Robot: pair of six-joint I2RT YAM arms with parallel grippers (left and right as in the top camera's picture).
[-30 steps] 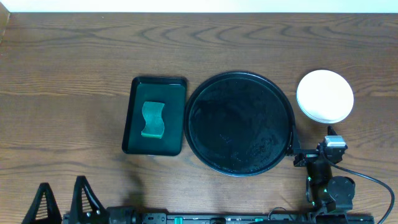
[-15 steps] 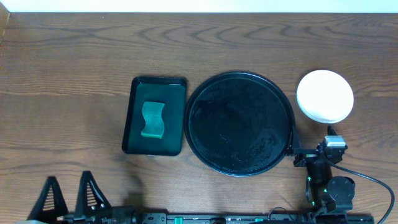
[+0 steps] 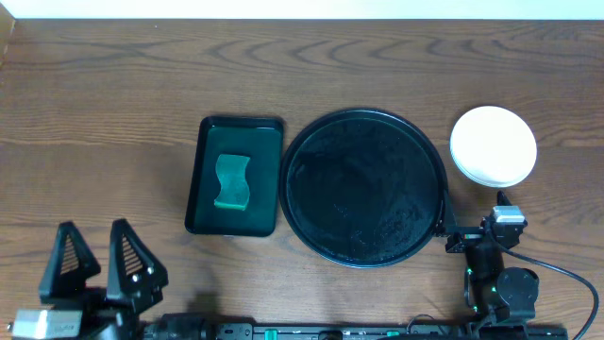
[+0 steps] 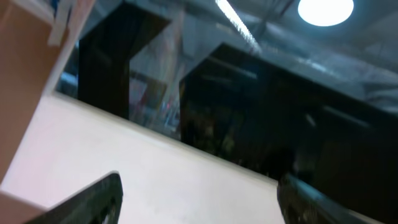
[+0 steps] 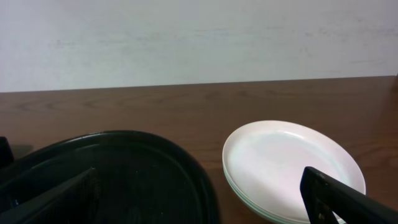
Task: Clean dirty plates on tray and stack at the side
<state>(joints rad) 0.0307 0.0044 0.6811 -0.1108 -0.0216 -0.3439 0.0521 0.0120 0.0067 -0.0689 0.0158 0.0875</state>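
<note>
The tray lay bare mid-table, and the plates sat stacked just beside its far right rim, so I judged the job all but done. My right gripper hung wide open and empty near that stack, and my left gripper was open less wide and empty at the near left. The sound course, I reckoned, was parking both without nudging the pile.
</note>
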